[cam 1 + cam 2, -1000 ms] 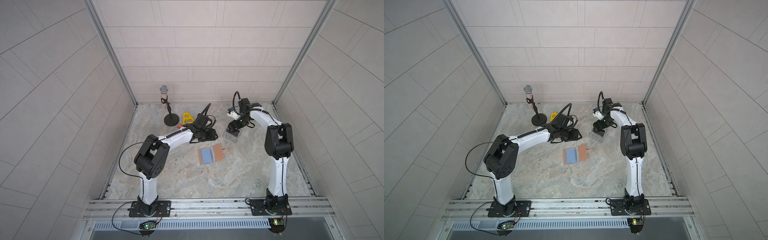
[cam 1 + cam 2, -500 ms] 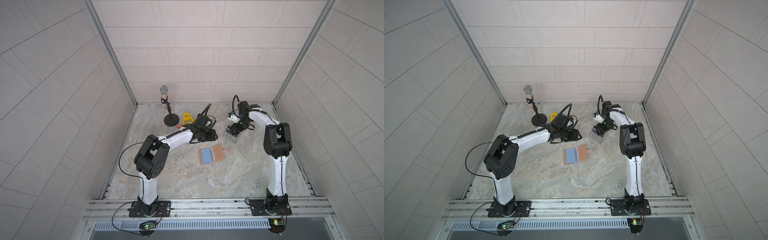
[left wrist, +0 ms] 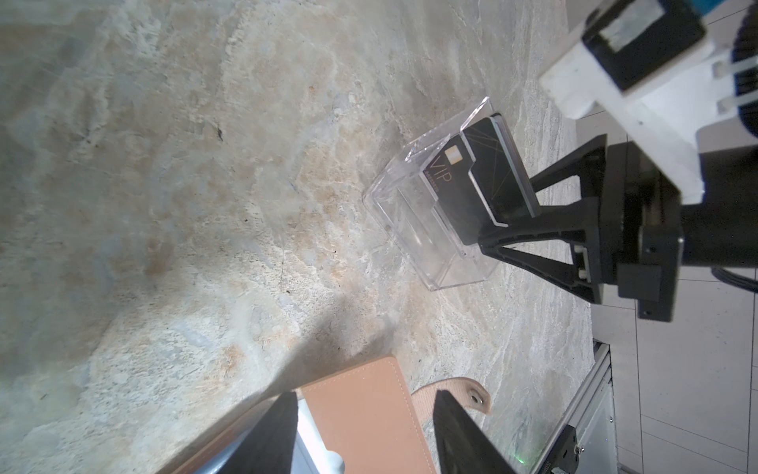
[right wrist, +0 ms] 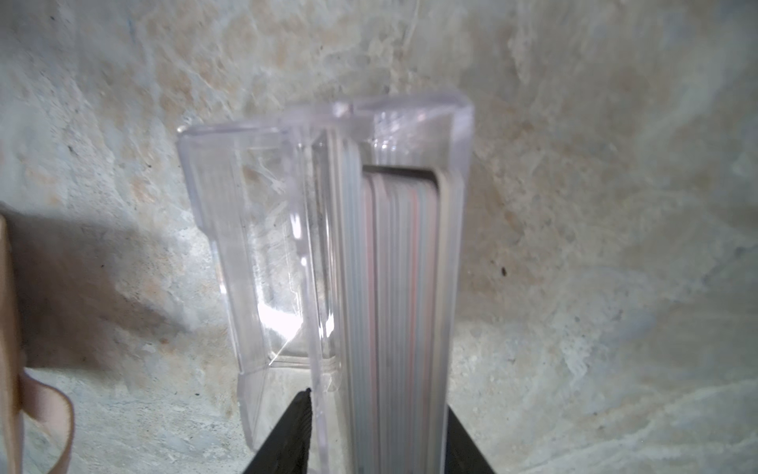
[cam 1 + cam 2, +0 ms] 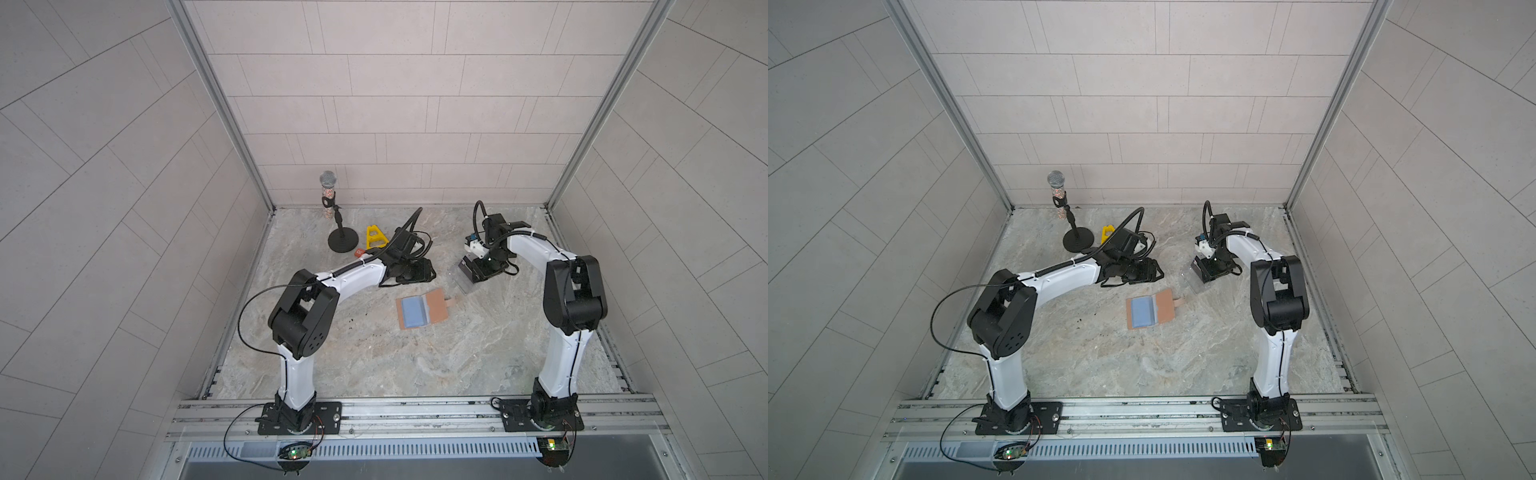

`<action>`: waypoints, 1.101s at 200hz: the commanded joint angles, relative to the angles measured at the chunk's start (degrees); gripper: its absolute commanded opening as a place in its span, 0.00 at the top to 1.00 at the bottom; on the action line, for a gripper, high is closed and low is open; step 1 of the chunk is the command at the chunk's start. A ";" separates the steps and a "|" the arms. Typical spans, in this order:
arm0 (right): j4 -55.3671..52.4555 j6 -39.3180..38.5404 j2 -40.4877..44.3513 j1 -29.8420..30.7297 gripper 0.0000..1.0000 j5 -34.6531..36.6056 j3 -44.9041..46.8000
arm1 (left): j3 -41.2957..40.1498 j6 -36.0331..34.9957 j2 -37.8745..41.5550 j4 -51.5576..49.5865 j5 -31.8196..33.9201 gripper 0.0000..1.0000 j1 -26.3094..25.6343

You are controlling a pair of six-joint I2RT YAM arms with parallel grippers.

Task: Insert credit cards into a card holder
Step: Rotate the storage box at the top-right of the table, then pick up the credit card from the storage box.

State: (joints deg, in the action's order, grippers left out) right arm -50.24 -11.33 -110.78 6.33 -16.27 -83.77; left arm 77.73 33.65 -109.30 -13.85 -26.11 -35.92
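Note:
The tan card holder [image 5: 437, 306] [image 5: 1165, 304] lies open mid-table with a light blue card [image 5: 413, 312] in its left pocket and its strap tab [image 3: 451, 390] pointing right. The other credit cards [image 4: 398, 266] stand as a stack in a clear stand [image 5: 460, 279] [image 3: 410, 221], a black VIP card [image 3: 463, 180] at the front. My right gripper [image 4: 377, 400] [image 5: 478, 272] comes down from above, jaws open around that stack. My left gripper [image 3: 364, 395] [image 5: 411, 272] hovers open just behind the holder [image 3: 352, 431], holding nothing.
A microphone on a round black base [image 5: 340, 232], a yellow plastic piece [image 5: 375, 237] and a small orange tile [image 5: 359, 251] stand at the back left. Tiled walls close in three sides. An aluminium rail [image 5: 415, 411] runs along the front.
The right gripper has moved right and toward the front, and the clear stand has turned with it; its jaws are still open around the card stack. The left arm has not moved.

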 commanded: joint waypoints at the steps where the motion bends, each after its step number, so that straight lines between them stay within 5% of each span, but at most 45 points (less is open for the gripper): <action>1: 2.11 6.09 4.11 -0.09 0.55 0.13 5.15 | 1.05 0.08 -0.21 0.26 -1.52 0.41 -0.19; 49: 9.35 13.30 11.67 0.46 0.53 -2.94 14.24 | 5.88 -1.05 -4.08 -1.73 -2.83 0.40 -1.23; 104: 11.11 14.90 15.48 0.80 0.45 0.25 14.33 | 13.60 1.00 -10.33 -3.08 -2.83 0.33 -3.29; 220: 8.32 12.51 9.51 0.70 0.49 3.79 6.59 | 26.89 5.09 -21.88 -6.95 -1.94 0.29 -7.09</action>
State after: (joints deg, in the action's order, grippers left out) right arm -39.88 2.17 -99.26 6.85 -13.47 -75.72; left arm 102.69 37.69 -130.34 -18.94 -28.18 -42.59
